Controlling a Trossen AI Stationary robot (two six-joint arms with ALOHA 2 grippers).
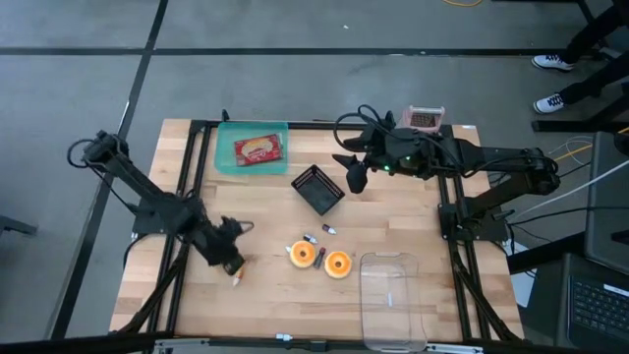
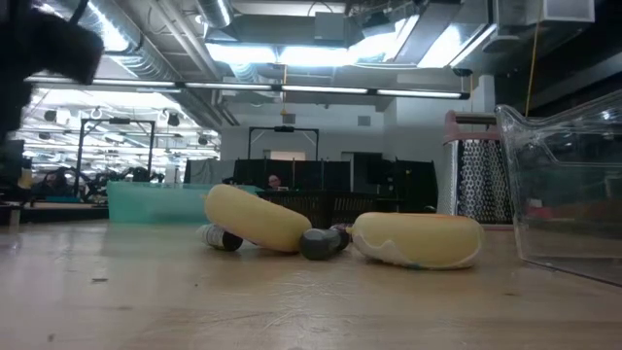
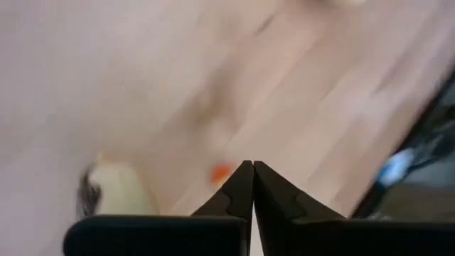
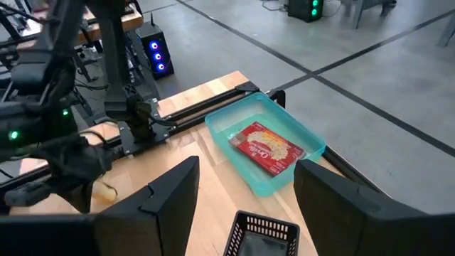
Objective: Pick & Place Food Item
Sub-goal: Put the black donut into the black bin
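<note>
- Left hand (image 1: 233,264) sits low at the desk's (image 1: 265,295) front left, fingers (image 3: 242,195) pressed together, gripping nothing.
- A small pale food item (image 1: 237,282) lies on the desk just beside it.
- Right hand (image 1: 356,177) hangs half open near the black basket (image 1: 317,189).
- A red packet (image 1: 258,149) lies in the teal tray (image 1: 224,157).
</note>
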